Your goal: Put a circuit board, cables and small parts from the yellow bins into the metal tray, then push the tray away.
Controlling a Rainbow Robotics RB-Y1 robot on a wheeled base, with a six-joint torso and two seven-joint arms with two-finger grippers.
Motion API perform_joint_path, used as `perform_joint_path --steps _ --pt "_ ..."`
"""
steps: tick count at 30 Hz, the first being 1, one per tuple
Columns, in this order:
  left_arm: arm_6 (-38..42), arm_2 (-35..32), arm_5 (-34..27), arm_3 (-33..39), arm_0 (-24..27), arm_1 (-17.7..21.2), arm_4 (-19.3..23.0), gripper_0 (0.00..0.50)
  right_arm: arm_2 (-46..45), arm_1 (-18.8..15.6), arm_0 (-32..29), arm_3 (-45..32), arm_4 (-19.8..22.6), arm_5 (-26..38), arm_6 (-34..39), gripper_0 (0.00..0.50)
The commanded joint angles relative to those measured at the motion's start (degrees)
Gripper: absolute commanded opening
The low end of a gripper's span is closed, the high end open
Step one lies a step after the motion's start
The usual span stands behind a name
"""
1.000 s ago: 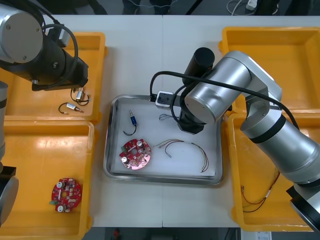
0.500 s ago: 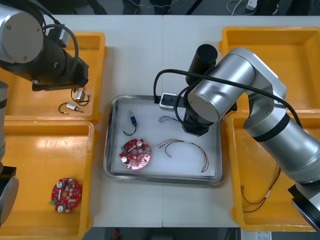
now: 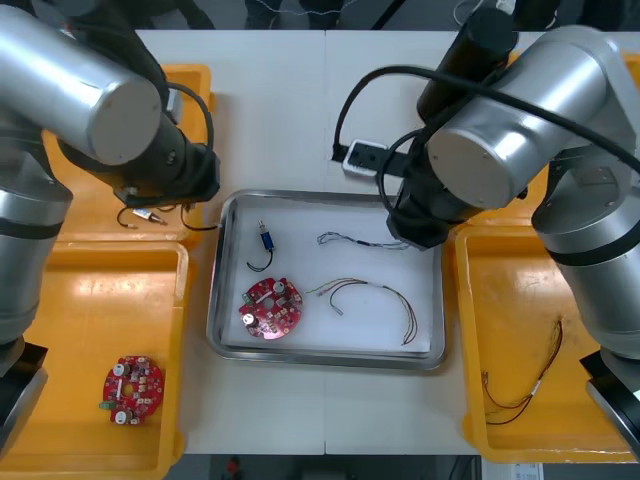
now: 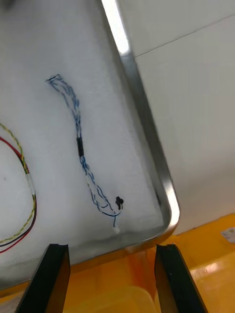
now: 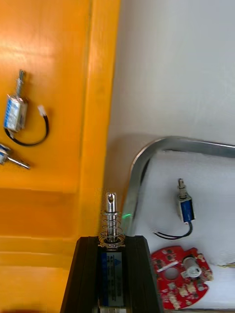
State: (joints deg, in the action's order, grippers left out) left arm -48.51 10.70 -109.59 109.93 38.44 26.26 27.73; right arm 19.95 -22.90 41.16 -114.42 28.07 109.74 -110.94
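Your left pincer [image 5: 111, 240] grips a part [image 5: 110, 217] — carry it past the tray [image 5: 196, 145] rim, then release low; right pincer [image 4: 111, 252] hangs open by the tray's corner.

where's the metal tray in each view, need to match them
Front view: metal tray at the middle of the light table, between yellow bins.
Right wrist view: metal tray corner just beyond the open right gripper.
Left wrist view: metal tray corner beside the left gripper's small metal part.
Shared landmark: that table along the rim.

Red circuit board [image 3: 270, 307] inside metal tray [image 3: 310, 342]
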Motion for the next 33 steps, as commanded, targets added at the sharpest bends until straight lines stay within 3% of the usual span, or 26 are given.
perform_joint_path --steps 1,9,16,23,32,33 --pt "4.2 3.6 2.4 2.2 2.4 -3.0 -0.6 0.004 -5.0 -1.7 -0.1 -4.2 0.6 0.3 8.2 0.5" --pt "9.4 10.6 8.3 1.2 2.4 -4.8 -2.4 0.002 -11.4 -4.1 -0.2 -6.4 1.9 0.3 20.0 0.5" --pt "11.2 17.9 17.0 -5.2 2.4 -7.4 -6.1 0.006 -17.2 -7.4 -1.5 -6.4 3.6 0.3 32.0 0.5" --pt "12.3 22.3 23.6 -11.1 2.4 -9.0 -8.7 0.004 -22.5 -10.4 -4.4 -6.9 6.5 0.3 38.6 0.5" --pt "13.4 24.7 24.4 -12.0 2.3 -9.3 -9.0 0.005 -30.3 -13.1 -10.8 -8.7 8.3 0.3 40.5 0.5" --pt "13.5 24.7 24.4 -12.0 2.3 -9.3 -9.0 0.042 -31.1 -13.4 -11.5 -8.7 8.4 0.3 40.7 0.5"
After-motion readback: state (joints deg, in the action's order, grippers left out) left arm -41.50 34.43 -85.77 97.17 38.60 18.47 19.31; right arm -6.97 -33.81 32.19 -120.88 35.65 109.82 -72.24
